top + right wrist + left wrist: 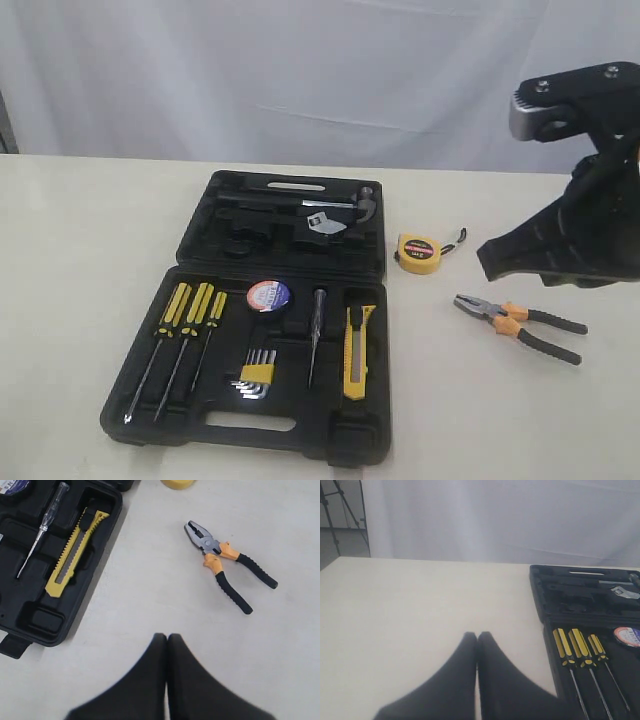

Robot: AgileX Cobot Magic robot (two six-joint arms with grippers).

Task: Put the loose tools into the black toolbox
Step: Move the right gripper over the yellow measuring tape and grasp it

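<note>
Open black toolbox [180, 430] on the bench [80, 250] holds the utility knife [358, 352] and tape roll [268, 295]; tape measure [420, 253] and pliers [515, 325] lie beside it. Left tool [477, 635] and right tool [166, 636] are closed, empty.

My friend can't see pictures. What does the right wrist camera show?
The right gripper, shut and empty, hangs over a pale table where orange-and-black pliers lie loose. Nearby, the open black toolbox holds a yellow utility knife.

Screwdrivers [197, 310], hex keys [257, 376], table [70, 260]
</note>
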